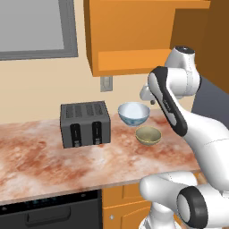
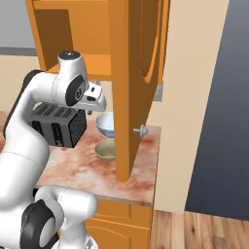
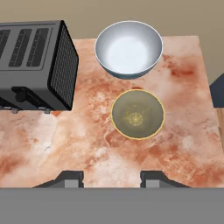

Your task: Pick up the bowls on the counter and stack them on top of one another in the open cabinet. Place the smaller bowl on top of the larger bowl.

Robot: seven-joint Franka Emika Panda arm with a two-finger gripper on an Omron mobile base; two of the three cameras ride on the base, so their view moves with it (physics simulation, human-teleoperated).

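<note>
Hand view: round olive smaller bowl [image 3: 138,114], marbled counter [image 3: 87,144].

You're looking at a counter [image 3: 87,144] of polished-looking marbled stone, reddish-brown swirled with cream, smooth with a pale edge. The larger bowl [image 3: 128,49] reads as glazed ceramic, glossy and pale inside, white and blue outside. The smaller bowl [image 3: 138,114] is duller, olive-tan with a yellowish inside and only a soft sheen. Your toaster [image 3: 34,65] looks like dark matt metal or plastic, with a fine mesh-like texture on its end wall. The cabinet [image 1: 134,36] is flat orange wood, smooth and matt, no visible grain. The arm [image 1: 179,112] is glossy white plastic with dark joints.
</note>
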